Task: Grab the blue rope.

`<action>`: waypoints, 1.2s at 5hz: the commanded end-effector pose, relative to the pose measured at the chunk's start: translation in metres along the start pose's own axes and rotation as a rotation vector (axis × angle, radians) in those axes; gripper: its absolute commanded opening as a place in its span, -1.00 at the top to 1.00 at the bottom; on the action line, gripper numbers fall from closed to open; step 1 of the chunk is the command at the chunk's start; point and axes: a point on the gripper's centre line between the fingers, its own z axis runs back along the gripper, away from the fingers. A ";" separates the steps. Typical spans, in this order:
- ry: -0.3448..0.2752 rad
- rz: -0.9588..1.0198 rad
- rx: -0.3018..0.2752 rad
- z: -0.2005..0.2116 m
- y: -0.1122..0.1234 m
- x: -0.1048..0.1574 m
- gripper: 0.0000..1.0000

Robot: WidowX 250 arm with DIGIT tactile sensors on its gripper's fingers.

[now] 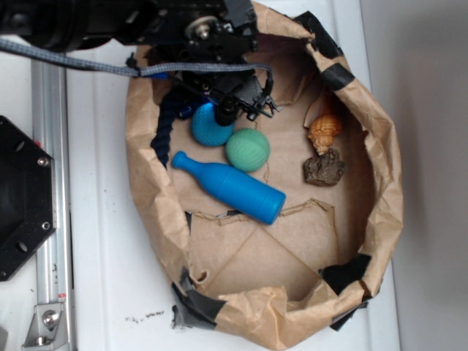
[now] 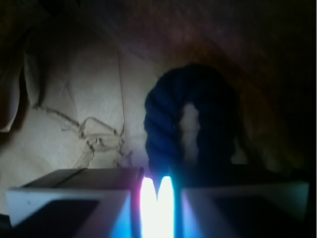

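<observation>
The blue rope (image 1: 162, 131) is dark navy and lies doubled along the left inner wall of the brown paper bag (image 1: 380, 183). Its upper part runs up under my gripper (image 1: 194, 93) at the bag's top left. In the wrist view the rope's folded loop (image 2: 163, 124) stretches away from my gripper (image 2: 157, 198). The jaws stand close together with two glowing blue-white spots of glare on the fingertips. The rope's bound ends are hidden by the arm and the glare.
In the bag lie a bright blue plastic bottle (image 1: 230, 188), a blue ball (image 1: 210, 126), a teal dimpled ball (image 1: 248, 150), an orange shell (image 1: 325, 130) and a brown rock (image 1: 324, 168). The bag's raised walls ring the gripper. A metal rail (image 1: 50, 219) runs along the left.
</observation>
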 end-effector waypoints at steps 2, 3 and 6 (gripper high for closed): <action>-0.061 -0.007 0.023 -0.001 0.031 0.007 -1.00; -0.022 0.034 0.014 -0.012 0.050 0.000 -1.00; 0.070 0.030 0.049 -0.041 0.044 -0.008 -1.00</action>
